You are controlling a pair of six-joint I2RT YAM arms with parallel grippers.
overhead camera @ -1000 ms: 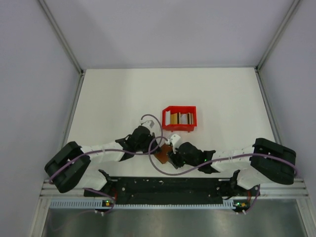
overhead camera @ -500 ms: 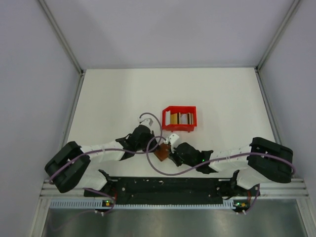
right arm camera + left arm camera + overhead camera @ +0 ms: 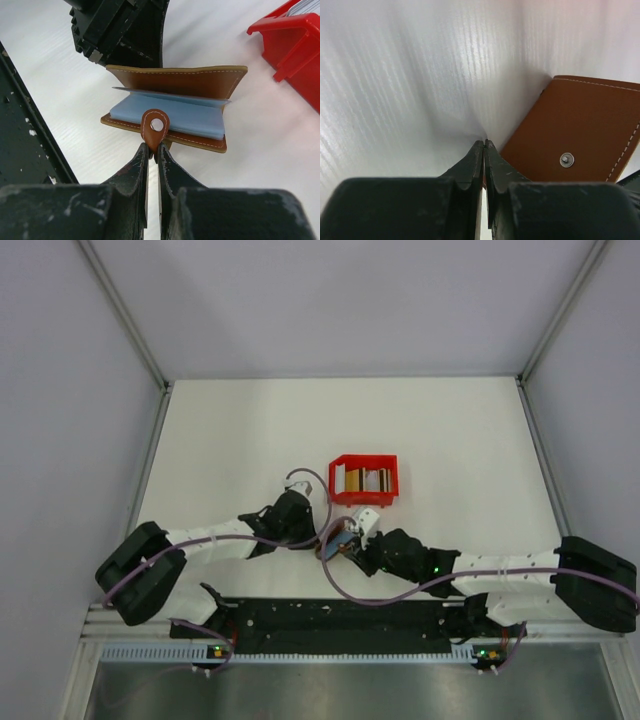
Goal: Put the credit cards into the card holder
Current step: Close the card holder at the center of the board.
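The card holder (image 3: pixel 175 82) is a brown wallet lying open on the table, with blue-grey pockets showing and one cover standing up. My right gripper (image 3: pixel 153 148) is shut on its small closing tab (image 3: pixel 154 127). My left gripper (image 3: pixel 484 142) is shut, its tips at the left edge of the brown outer cover (image 3: pixel 580 135), which bears a snap stud. From above, the wallet (image 3: pixel 338 538) sits between the left gripper (image 3: pixel 318 532) and the right gripper (image 3: pixel 352 543). The credit cards (image 3: pixel 362 480), tan-gold and pale, stand in the red bin (image 3: pixel 388 466).
The red bin (image 3: pixel 292 37) stands just behind the wallet, to the right of it in the right wrist view. The left gripper's black body (image 3: pixel 120 30) is close behind the raised cover. A black rail (image 3: pixel 340 615) runs along the table's near edge.
The wallet has shifted slightly up and right and now shows its blue-grey pockets. The right arm has stretched out to the right, and its gripper moved up. The left gripper barely moved.
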